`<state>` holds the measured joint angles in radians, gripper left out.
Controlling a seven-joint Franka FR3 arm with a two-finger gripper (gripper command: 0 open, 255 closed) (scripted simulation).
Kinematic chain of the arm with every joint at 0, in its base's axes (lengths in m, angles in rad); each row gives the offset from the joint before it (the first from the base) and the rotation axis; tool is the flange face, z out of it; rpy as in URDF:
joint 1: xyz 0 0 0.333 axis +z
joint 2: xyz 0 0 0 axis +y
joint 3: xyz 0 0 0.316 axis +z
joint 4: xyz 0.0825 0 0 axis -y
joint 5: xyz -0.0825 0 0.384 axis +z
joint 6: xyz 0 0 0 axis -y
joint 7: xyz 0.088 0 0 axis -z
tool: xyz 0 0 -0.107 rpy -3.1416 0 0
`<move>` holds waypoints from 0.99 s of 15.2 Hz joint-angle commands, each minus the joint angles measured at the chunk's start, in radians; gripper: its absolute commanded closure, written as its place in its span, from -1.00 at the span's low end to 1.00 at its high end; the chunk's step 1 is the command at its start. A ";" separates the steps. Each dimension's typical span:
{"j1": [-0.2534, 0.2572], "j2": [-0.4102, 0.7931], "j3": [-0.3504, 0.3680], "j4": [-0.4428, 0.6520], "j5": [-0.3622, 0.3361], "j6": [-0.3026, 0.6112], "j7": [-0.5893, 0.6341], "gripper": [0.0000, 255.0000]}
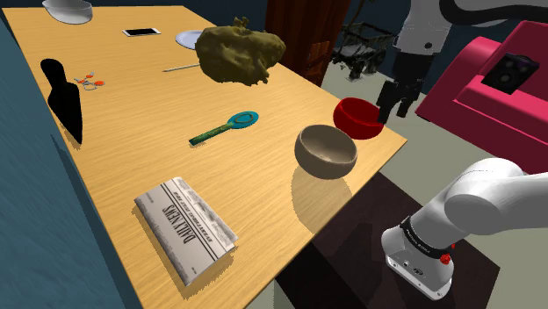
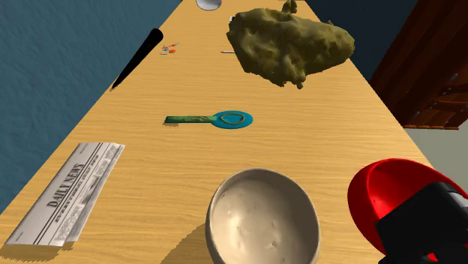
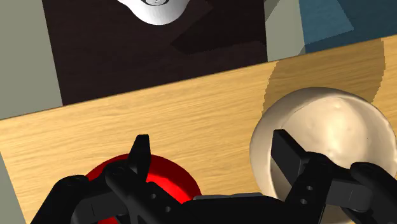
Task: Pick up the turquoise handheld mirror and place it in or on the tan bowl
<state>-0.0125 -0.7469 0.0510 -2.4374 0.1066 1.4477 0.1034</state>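
Black two-finger gripper [image 3: 213,153] being held wide and empty over the glossy red bowl [image 1: 357,117].
Turquoise handheld mirror [image 1: 230,125] is lying flat on the wooden table [image 1: 263,202], well apart, beyond the tan round bowl [image 1: 325,163]; the opening is presumably being held ready for grasping.

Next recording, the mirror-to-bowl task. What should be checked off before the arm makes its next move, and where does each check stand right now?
1. Claw open, holding nothing: ok.
2. Turquoise mirror lying free on the table, nothing on it: ok.
3. Claw lined up over the mirror: not ok, it hangs near the red bowl.
4. Tan bowl upright and empty: ok.
5. Mirror's handle thickness against the claw's opening: cannot tell.
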 commanded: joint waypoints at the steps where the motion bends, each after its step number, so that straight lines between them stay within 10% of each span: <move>1: 0.000 0.000 0.000 0.000 0.000 0.000 0.000 -1.00; 15: -0.050 0.278 0.401 0.137 0.161 0.283 0.688 -1.00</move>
<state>-0.0539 -0.5012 0.4238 -2.3221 0.2689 1.7101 0.7362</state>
